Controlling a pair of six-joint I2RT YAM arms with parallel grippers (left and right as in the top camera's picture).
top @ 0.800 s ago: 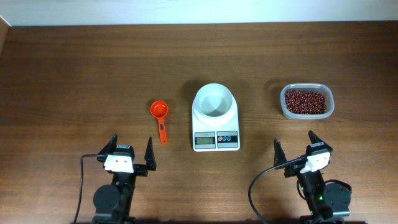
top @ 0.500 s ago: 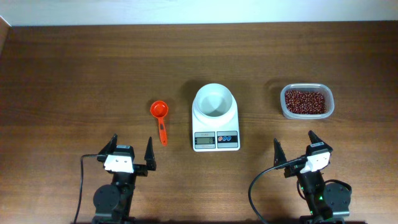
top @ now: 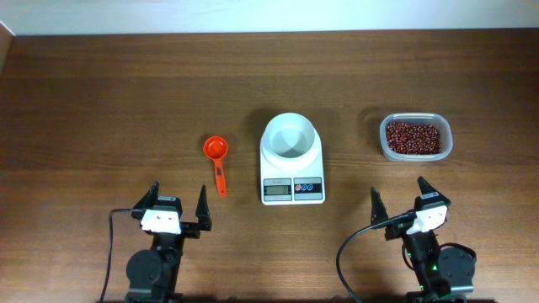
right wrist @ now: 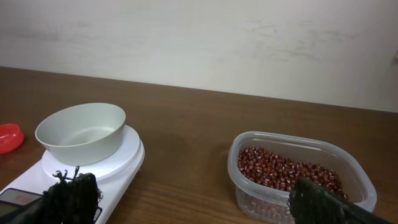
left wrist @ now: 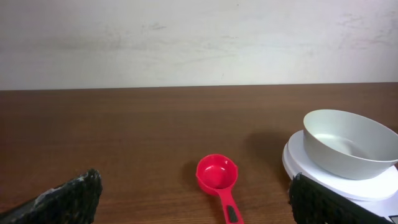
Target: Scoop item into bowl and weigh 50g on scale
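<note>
The white bowl point(top: 290, 139) stands empty on the white scale point(top: 292, 171) at the table's middle; both show in the left wrist view point(left wrist: 349, 143) and the right wrist view point(right wrist: 81, 133). The red-brown beans point(top: 413, 136) fill a clear plastic tub point(top: 444, 150) at the right, also in the right wrist view point(right wrist: 287, 170). A red scoop point(top: 216, 153) lies left of the scale, empty, handle toward me point(left wrist: 217, 176). My left gripper point(top: 178, 204) is open and empty near the front edge, in front of the scoop. My right gripper point(top: 398, 195) is open and empty in front of the tub.
A pale wall runs along the table's far edge point(left wrist: 199, 87). Bare brown wood lies between the scale and the tub point(right wrist: 186, 168) and across the far half of the table.
</note>
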